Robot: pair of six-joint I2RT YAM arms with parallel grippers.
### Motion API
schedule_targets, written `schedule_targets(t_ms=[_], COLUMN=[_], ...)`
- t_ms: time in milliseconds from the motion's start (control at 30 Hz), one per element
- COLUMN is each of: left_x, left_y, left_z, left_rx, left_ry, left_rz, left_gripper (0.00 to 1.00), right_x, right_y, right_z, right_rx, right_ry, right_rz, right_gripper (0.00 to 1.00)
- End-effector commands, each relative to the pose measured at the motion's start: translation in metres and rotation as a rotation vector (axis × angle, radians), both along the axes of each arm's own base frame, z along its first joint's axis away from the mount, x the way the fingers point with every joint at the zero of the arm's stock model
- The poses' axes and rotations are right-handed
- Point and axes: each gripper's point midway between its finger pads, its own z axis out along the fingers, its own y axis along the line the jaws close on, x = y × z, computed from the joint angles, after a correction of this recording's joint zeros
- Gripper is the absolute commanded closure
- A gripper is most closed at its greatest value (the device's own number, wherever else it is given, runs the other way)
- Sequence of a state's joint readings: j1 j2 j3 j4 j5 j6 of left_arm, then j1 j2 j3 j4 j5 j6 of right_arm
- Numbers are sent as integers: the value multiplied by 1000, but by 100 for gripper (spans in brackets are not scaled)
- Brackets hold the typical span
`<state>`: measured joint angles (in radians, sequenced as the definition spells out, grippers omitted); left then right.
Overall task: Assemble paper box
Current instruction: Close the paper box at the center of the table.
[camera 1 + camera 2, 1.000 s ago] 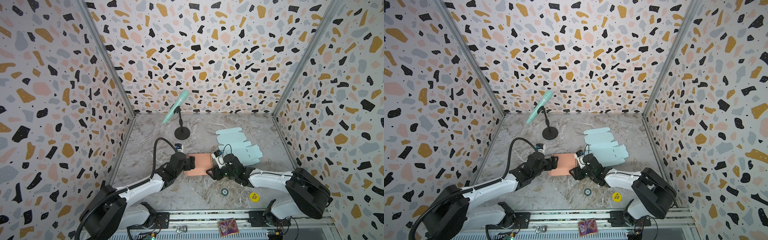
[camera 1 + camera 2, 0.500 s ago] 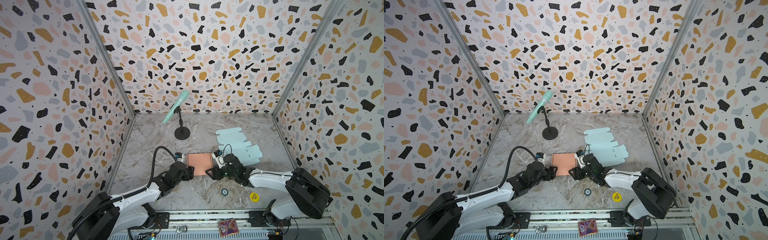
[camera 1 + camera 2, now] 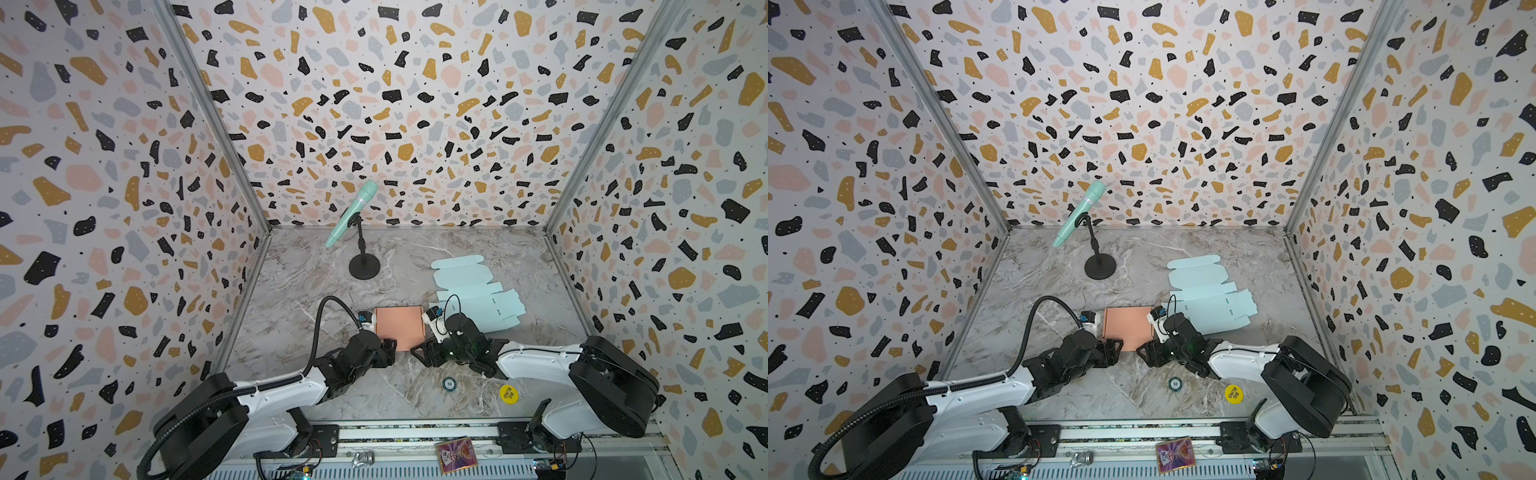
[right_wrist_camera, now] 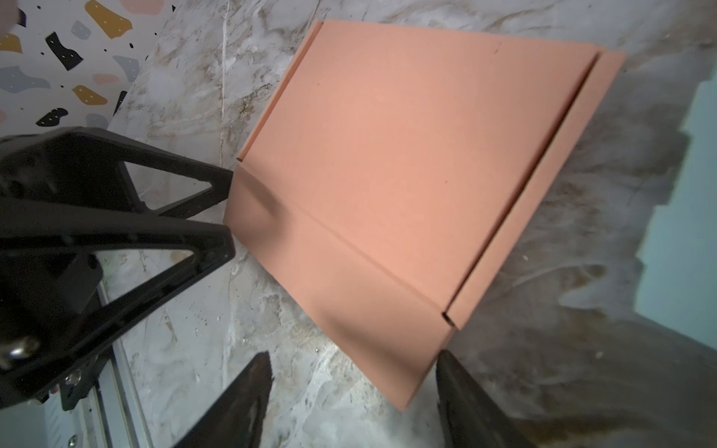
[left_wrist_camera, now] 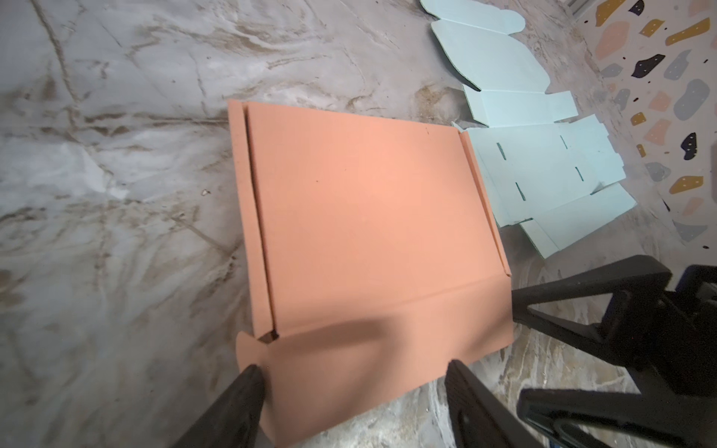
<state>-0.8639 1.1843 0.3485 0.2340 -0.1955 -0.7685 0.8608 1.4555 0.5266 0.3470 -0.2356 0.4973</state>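
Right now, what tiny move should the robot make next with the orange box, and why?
Probably ease the left gripper forward and close on the orange box's near flap. Its jaws stand open astride that loose flap, and the right gripper waits open at the corner.

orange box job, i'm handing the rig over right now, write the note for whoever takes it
Left gripper: open, straddling the near flap of the flat orange cardboard box, not clamped.
Right gripper: open, at the box's near right corner, holding nothing.
The orange box lies not yet closed at the middle of the marble table. The unfolded pale blue cardboard blank lies flat behind the right arm, untouched.
Done: the orange box's lid is down, near flap not tucked in yet.
Left: tuck in its front flap, then fold the blue blank.
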Motion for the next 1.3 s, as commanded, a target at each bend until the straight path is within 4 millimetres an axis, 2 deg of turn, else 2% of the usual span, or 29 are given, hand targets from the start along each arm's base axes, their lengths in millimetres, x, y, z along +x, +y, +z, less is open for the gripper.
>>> schedule_targets(t_ms=[0, 300, 533, 667, 933, 1267], left_x=[0, -4, -5, -6, -5, 1], left_y=[-10, -17, -17, -15, -10, 0], left_z=[5, 19, 30, 29, 19, 7], left_rx=[-49, -105, -124, -120, -87, -23], left_ry=[-20, -30, -44, -43, -35, -41], left_rz=[-4, 0, 4, 9, 30, 73], left_gripper=[26, 29, 17, 16, 21, 40], right_x=[-4, -11, -12, -13, -12, -6], right_y=[9, 16, 15, 15, 13, 12], right_z=[6, 19, 27, 28, 19, 1], right_rx=[29, 72, 87, 90, 70, 16], right_ry=[-2, -7, -18, -22, -15, -15], right_rz=[20, 38, 34, 36, 27, 14], right_gripper=[32, 32, 31, 31, 31, 33])
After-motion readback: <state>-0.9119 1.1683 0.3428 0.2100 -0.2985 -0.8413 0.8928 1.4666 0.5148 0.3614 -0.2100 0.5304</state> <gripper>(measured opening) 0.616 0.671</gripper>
